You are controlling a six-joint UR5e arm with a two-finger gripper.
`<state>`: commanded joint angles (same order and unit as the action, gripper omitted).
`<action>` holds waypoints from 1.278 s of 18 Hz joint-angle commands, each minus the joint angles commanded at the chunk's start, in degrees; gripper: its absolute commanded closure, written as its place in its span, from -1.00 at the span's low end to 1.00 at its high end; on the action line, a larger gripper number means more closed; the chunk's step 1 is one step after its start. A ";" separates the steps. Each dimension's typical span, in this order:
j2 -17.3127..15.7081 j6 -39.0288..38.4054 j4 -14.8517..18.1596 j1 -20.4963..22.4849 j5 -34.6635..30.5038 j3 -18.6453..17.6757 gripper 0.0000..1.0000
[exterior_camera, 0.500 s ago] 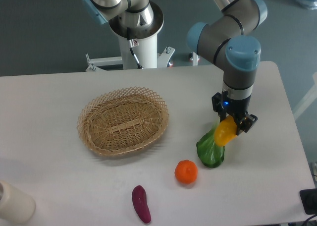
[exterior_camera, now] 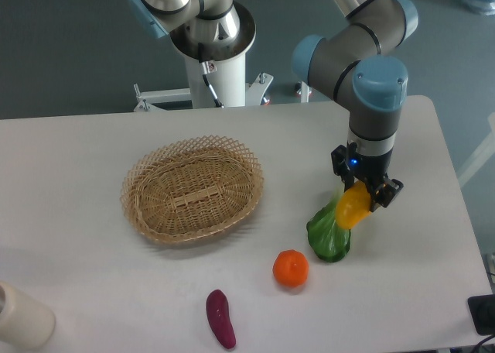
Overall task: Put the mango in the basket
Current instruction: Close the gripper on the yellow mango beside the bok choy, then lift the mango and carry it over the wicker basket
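The mango (exterior_camera: 353, 207) is a yellow-orange oblong fruit held in my gripper (exterior_camera: 363, 192), a little above the table at the right. The gripper is shut on it, its black fingers on either side of the fruit. The basket (exterior_camera: 192, 188) is a light tan wicker oval sitting on the table to the left of the gripper, empty, with a wide gap of table between them.
A green leafy vegetable (exterior_camera: 329, 234) lies just below the held mango. A round orange (exterior_camera: 291, 268) sits in front of it. A purple eggplant (exterior_camera: 220, 317) lies near the front edge. A white cylinder (exterior_camera: 22, 316) stands at the front left corner.
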<state>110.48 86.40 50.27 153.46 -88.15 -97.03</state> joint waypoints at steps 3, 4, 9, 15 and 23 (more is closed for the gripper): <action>0.00 -0.18 0.70 0.09 0.35 0.09 -0.10; 0.09 -1.05 1.14 0.09 0.44 0.17 -0.10; 0.18 -2.72 1.23 0.09 0.35 0.00 -0.06; 0.09 -4.21 1.14 -2.10 0.35 -0.88 -0.05; -3.94 -8.88 1.05 -8.34 0.00 -4.65 -0.07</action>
<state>106.53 77.52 51.33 145.11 -88.16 -101.68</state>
